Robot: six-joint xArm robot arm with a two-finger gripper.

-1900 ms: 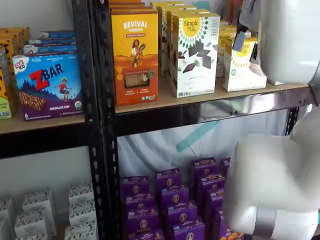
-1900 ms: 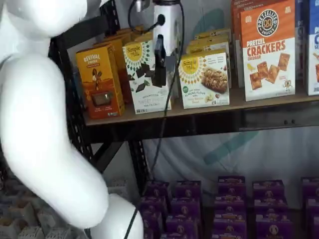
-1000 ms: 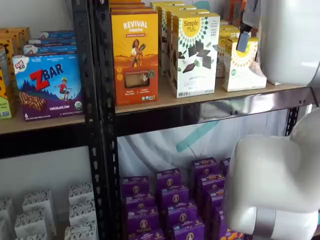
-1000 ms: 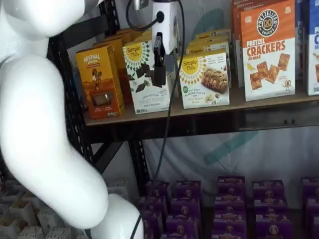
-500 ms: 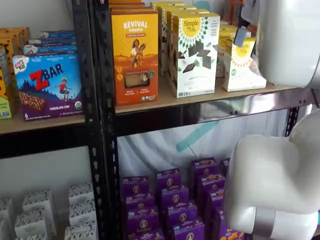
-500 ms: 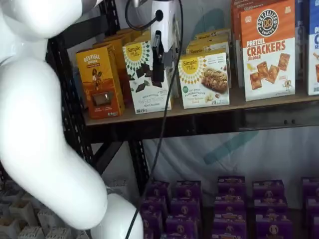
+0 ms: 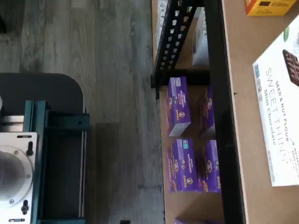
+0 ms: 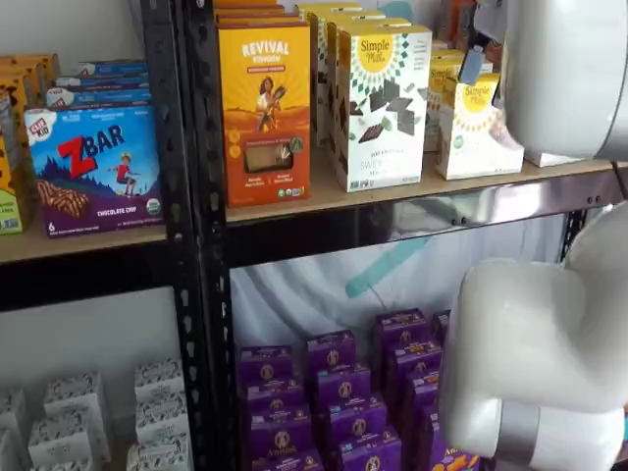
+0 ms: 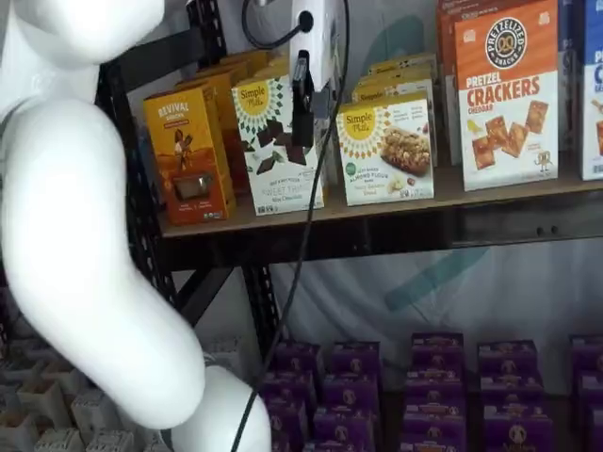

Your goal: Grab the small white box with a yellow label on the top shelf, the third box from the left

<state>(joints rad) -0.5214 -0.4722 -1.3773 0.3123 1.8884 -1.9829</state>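
Note:
The small white box (image 9: 386, 151) with the yellow round logo stands on the top shelf (image 9: 396, 209), to the right of a taller white box with chocolate squares (image 9: 275, 141). It also shows in a shelf view (image 8: 478, 130), partly behind my white arm. My gripper (image 9: 303, 105) hangs in front of the taller white box, to the left of the small box and about level with its top. Its black fingers show side-on, so no gap can be told, and nothing is in them. One finger (image 8: 472, 65) shows above the small box. The wrist view does not show the small box.
An orange Revival box (image 8: 264, 108) stands left of the tall white box (image 7: 280, 121). Pretzel cracker boxes (image 9: 506, 94) stand to the right. Purple boxes (image 7: 179, 106) fill the shelf below. Black perforated uprights (image 8: 191, 235) frame the bay. My white arm (image 9: 75, 235) fills the left foreground.
The gripper has risen a little in front of the tall white box and stays left of the small box. The boxes have not moved.

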